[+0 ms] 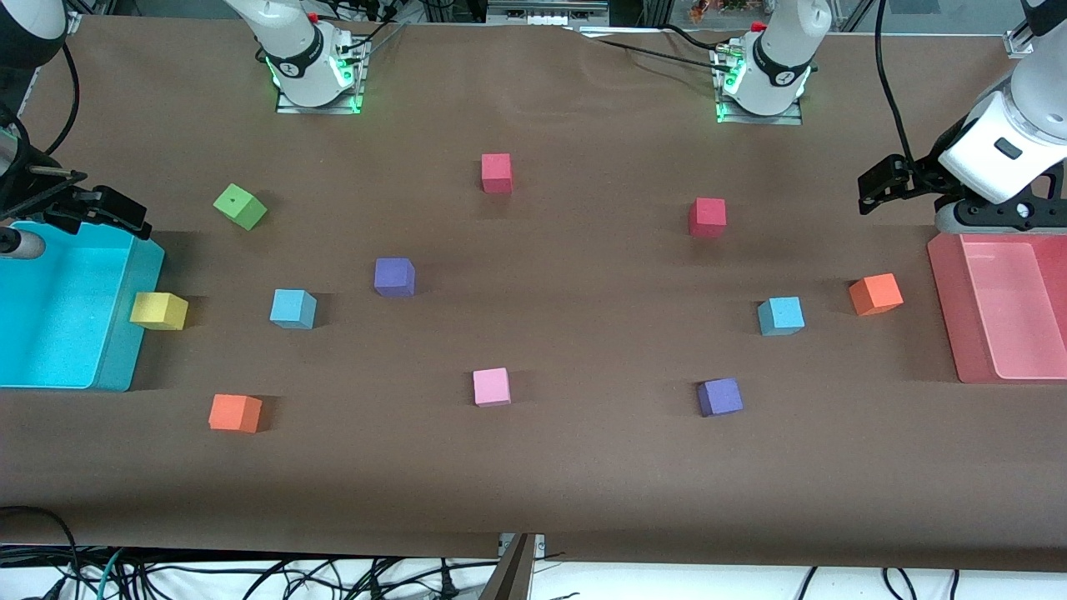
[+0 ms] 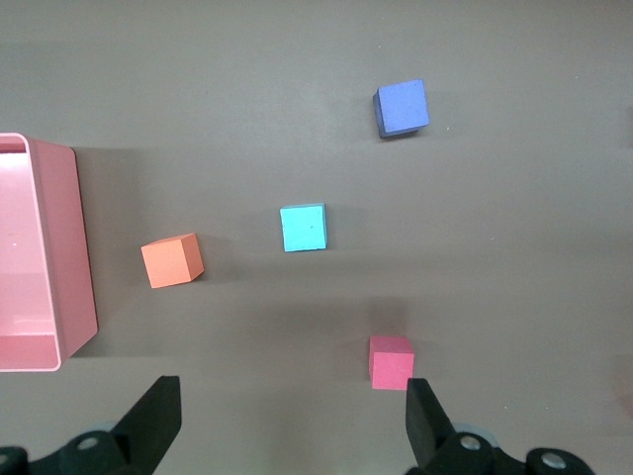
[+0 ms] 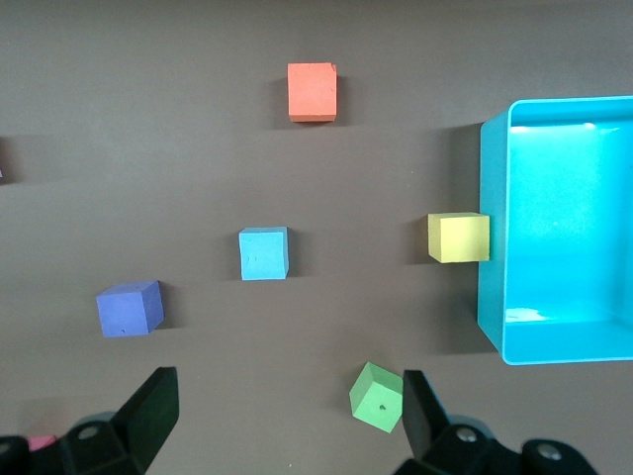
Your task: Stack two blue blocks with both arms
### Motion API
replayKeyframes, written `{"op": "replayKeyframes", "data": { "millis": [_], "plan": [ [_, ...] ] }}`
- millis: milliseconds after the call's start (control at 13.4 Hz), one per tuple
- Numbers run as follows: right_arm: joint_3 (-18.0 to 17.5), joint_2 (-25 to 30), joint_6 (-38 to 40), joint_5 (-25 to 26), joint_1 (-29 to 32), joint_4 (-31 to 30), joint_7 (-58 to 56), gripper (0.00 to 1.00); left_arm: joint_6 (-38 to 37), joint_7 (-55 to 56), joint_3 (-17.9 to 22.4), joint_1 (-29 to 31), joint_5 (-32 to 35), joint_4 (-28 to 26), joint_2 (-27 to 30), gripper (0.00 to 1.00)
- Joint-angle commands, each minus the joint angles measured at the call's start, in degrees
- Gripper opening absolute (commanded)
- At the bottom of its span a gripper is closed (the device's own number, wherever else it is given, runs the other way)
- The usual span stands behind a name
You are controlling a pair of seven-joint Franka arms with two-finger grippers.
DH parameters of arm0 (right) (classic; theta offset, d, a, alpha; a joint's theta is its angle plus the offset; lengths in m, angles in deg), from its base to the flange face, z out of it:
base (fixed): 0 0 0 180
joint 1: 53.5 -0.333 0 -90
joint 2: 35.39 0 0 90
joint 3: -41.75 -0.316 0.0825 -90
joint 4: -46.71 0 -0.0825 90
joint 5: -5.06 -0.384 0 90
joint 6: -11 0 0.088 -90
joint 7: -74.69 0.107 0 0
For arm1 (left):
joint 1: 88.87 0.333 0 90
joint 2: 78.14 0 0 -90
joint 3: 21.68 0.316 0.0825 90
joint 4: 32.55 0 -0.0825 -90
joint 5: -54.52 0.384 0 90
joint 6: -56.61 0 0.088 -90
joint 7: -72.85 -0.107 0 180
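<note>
Waiting high, jaws open, nothing held: left gripper (image 1: 871, 190) by pink bin (image 1: 946, 317), right gripper (image 1: 125, 218) over cyan bin (image 1: 117, 367) | each should descend centred, square on nearest blue block (image 1: 781, 316) / (image 1: 293, 308)

a robotics lab: bolted arm bases (image 1: 313, 71), brown-covered table (image 1: 533, 475), loose cables (image 1: 250, 575)

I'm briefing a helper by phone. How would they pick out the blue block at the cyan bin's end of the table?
Start at the big cyan bin at the right arm's end of the table. A yellow cube touches its wall; the next cube beside that, toward the table's middle, is the blue block. It is light blue, paler than the purple cube nearby.
</note>
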Motion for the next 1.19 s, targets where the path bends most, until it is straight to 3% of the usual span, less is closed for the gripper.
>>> {"op": "replayKeyframes", "data": {
  "millis": [0,1116],
  "plan": [
    [0.1,0.8,-0.2,-0.9,0.1,-1.1,-0.4,1.0,-1.3,0.8,-0.6,0.4,0.8,1.3,0.1,1.0],
    [0.0,0.8,-0.9,-0.8,0.0,-1.2,-0.1,1.0,-1.3,0.7,-0.6,0.4,0.8,1.3,0.1,1.0]
  ]
}}
